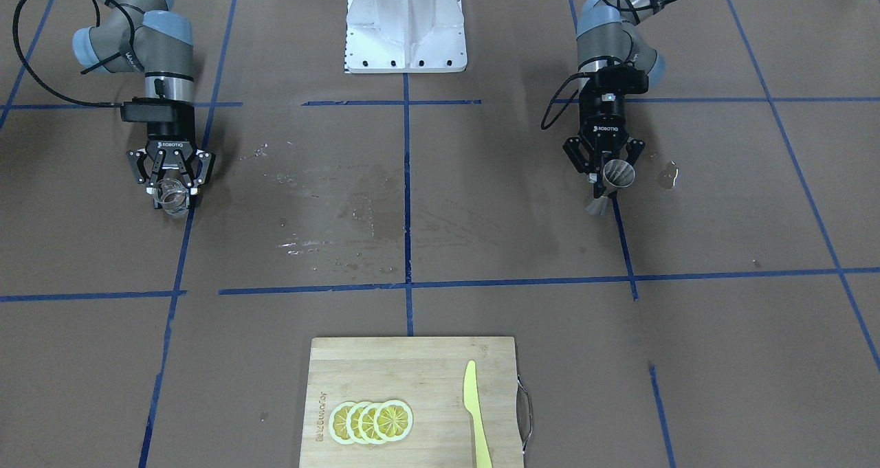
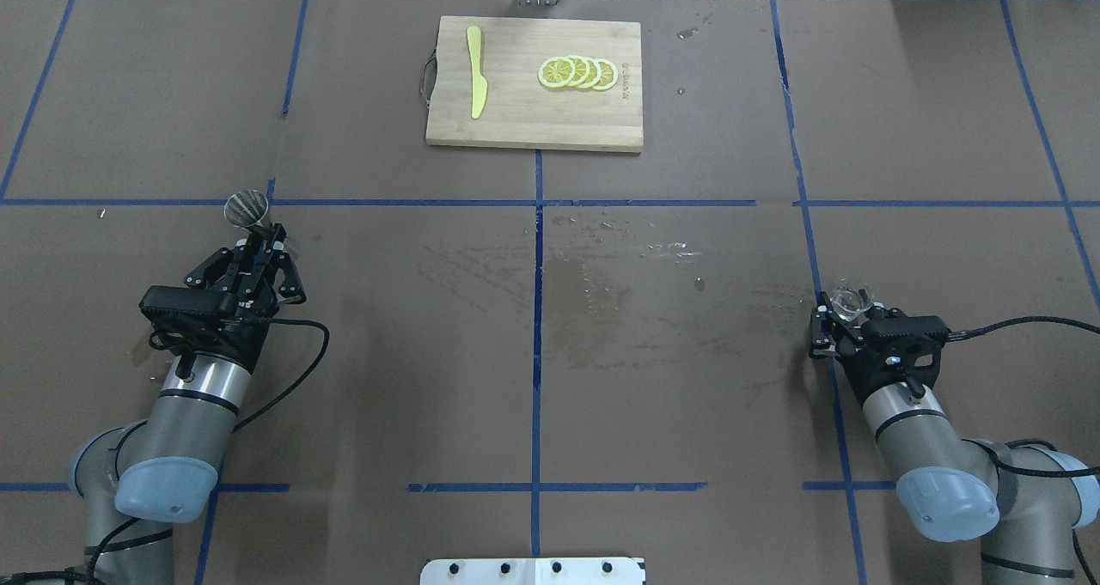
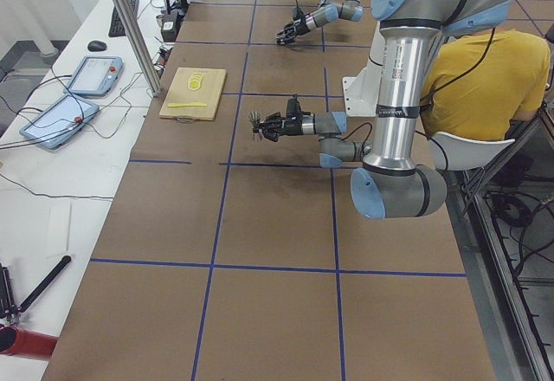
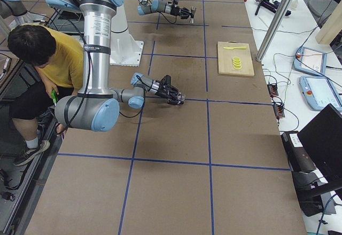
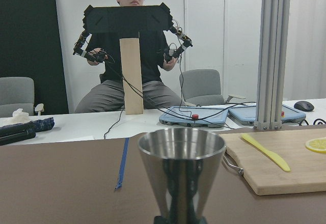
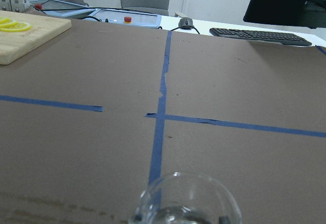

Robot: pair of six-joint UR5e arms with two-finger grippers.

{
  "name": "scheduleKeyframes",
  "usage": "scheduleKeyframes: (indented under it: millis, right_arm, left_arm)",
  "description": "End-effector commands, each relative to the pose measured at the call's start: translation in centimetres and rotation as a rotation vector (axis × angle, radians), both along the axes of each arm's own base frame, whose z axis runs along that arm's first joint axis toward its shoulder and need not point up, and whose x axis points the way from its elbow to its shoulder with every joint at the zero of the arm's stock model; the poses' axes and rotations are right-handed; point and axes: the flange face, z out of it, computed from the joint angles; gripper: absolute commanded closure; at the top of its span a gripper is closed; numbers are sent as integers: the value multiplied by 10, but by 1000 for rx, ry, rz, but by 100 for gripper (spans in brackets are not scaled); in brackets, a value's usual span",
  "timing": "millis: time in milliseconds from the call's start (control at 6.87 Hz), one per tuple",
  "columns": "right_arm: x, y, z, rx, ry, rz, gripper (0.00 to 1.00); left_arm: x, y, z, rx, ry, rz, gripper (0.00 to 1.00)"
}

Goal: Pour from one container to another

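The left gripper (image 1: 606, 174) is pinched narrow on the waist of a steel jigger (image 1: 614, 178), which stands upright with its mouth up in the left wrist view. Whether it holds any liquid cannot be told. The right gripper (image 1: 172, 190) is spread wider, its fingers set on either side of a small clear glass (image 1: 172, 200) and apparently clamping it low over the table. Taking the bamboo cutting board (image 2: 533, 121) as the mark, both containers sit on the robot's side of it. The jigger is well off towards the board's handle end and the glass well off towards its other end, so they are far apart. Wet streaks (image 2: 601, 267) mark the paper between them, nearer the robot than the board. Both vessels look to be in hand and the pour not yet begun. The next move calls for bringing them together on the robot's side of the board, setting the jigger's lip over the glass mouth, then tilting slowly.
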Motion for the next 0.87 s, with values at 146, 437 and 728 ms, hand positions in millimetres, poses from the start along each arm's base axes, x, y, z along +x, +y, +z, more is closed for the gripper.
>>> scheduleKeyframes:
  millis: [146, 437, 728]
  right_arm:
    - [0, 0, -9, 12, 2, -10, 61]
    - [10, -21, -59, 2, -85, -26, 89]
    - [11, -58, -103, 20, -127, -18, 90]
  left_arm:
    - [2, 0, -4, 2, 8, 0, 100]
    - [7, -2, -14, 16, -24, 4, 100]
    - [26, -6, -54, 52, -59, 49, 100]
